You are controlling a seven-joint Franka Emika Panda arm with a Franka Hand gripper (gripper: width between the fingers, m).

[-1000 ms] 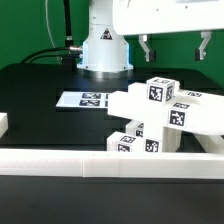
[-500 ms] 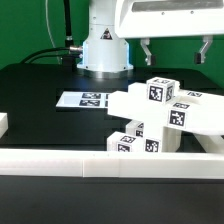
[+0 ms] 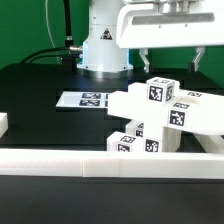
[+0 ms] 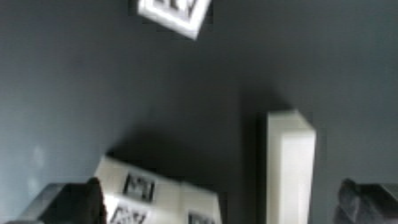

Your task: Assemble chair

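The chair's white tagged parts point(image 3: 160, 118) lie piled on the black table at the exterior view's right: flat panels, square legs and small cubes. My gripper point(image 3: 170, 61) hangs above the pile, open, with nothing between its fingers. In the wrist view the gripper point(image 4: 221, 206) shows only its dark fingertips point(image 4: 71, 204) at the two lower corners. Between them lie a plain white leg point(image 4: 290, 166) and a tagged panel point(image 4: 153, 194), both well below the jaws and untouched.
The marker board point(image 3: 84, 100) lies flat on the table at the robot base point(image 3: 104, 50). A long white border rail point(image 3: 100, 164) runs along the front, with a short piece point(image 3: 3, 123) at the exterior view's left. A tagged white corner point(image 4: 176, 12) shows in the wrist view.
The hand has come down toward the pile and shifted slightly to the exterior view's left. The jaws have stayed open. The parts have not moved.
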